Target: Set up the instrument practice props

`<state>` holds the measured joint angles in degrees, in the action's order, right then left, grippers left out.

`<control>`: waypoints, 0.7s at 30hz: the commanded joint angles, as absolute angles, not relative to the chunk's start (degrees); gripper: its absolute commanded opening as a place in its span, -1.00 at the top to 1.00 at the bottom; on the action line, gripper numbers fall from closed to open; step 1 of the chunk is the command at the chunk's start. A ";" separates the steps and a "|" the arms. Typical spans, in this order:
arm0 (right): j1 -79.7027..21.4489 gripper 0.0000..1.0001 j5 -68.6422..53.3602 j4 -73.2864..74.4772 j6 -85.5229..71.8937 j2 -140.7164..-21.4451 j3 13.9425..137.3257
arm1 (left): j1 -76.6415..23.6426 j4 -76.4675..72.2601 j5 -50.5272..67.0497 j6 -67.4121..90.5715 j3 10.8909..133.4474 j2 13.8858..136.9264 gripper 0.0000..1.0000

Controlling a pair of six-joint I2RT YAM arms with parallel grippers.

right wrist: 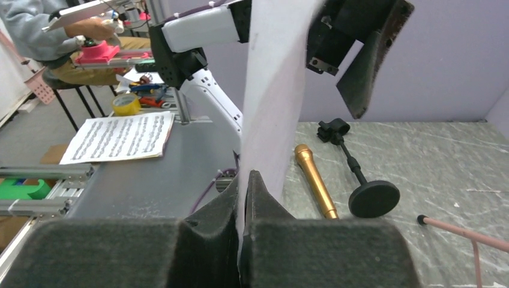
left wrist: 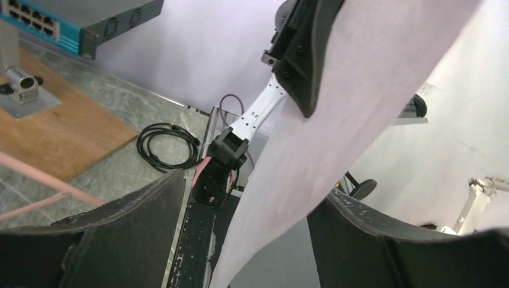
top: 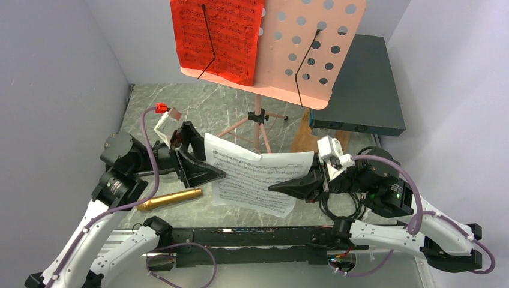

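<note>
The pink perforated music stand (top: pixel 312 54) stands on tripod legs at the back, with a red music sheet (top: pixel 219 33) on its left half. A white music sheet (top: pixel 258 177) hangs in the air between my grippers. My right gripper (top: pixel 275 188) is shut on its right edge, seen pinched in the right wrist view (right wrist: pixel 246 180). My left gripper (top: pixel 211 161) is open, and the sheet's left edge (left wrist: pixel 336 120) passes between its spread jaws (left wrist: pixel 246 240). The gold microphone (top: pixel 170 199) lies near the left arm. The black mic stand (right wrist: pixel 366 195) lies beside the microphone (right wrist: pixel 315 180).
A dark teal box (top: pixel 357 84) on a wooden board (top: pixel 303 141) sits at the back right. A black cable coil (left wrist: pixel 168 147) lies by the right arm's base. Grey walls close in on both sides. Another printed sheet (right wrist: pixel 120 137) lies outside the cell.
</note>
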<state>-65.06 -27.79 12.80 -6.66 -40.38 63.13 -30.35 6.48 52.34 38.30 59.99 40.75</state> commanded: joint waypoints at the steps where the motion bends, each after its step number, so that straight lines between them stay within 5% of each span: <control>1: -65.11 1.00 -24.00 10.76 -7.24 -41.50 63.71 | -30.41 -2.13 58.85 38.83 63.65 40.25 -0.44; 2: -65.12 1.00 -23.47 11.18 -7.41 -41.89 63.94 | -30.41 -1.54 57.96 37.80 64.16 40.12 -0.34; 5: -65.13 1.00 -22.80 11.09 -7.47 -42.68 63.95 | -30.41 2.99 54.92 34.52 65.78 40.24 0.38; 10: -65.13 0.87 -18.10 11.97 -7.65 -43.46 64.76 | -30.41 13.68 46.23 27.52 68.99 40.33 1.00; 16: -65.12 0.22 -3.57 15.23 -8.98 -42.66 65.17 | -30.41 23.85 32.35 20.46 71.09 38.07 1.00; 21: -65.13 0.04 14.74 20.80 -7.30 -45.33 69.13 | -30.37 29.05 21.05 16.44 72.53 36.28 1.00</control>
